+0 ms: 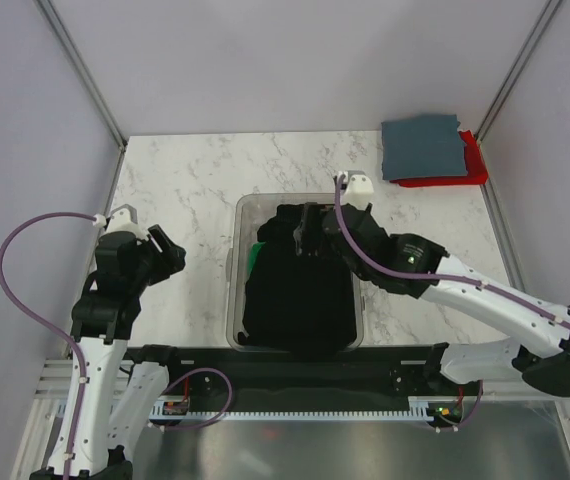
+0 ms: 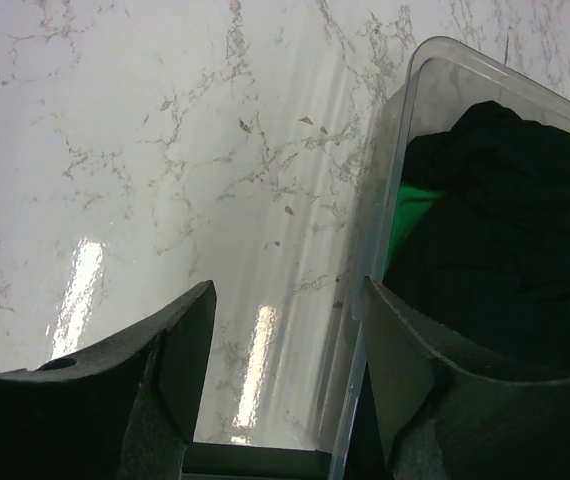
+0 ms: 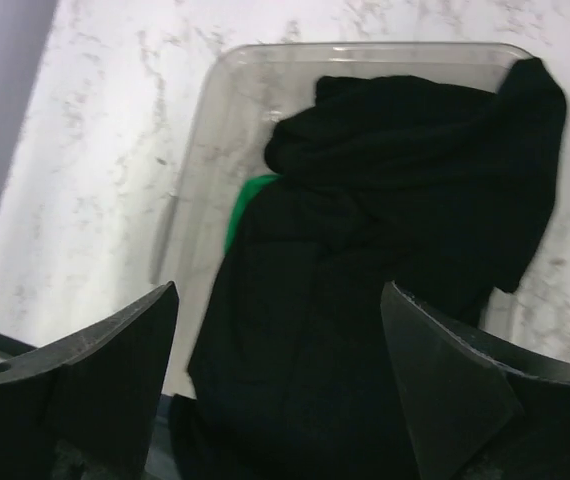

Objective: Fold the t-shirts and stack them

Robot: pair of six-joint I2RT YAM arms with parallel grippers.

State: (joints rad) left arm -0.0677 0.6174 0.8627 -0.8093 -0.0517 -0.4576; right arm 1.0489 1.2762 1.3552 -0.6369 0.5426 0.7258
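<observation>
Crumpled black t-shirt (image 1: 300, 290), perhaps two, in clear plastic bin (image 1: 234, 300)

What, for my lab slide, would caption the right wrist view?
Open right gripper above a black t-shirt heaped in a clear bin, green t-shirt peeking out.

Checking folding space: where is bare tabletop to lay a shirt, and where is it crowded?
Bare marble lies left of the clear bin, around the left gripper, and beyond it to the back wall. Crowded: the bin, holding the black t-shirt and green t-shirt, and the far-right corner with the grey-blue t-shirt on the red t-shirt.
</observation>
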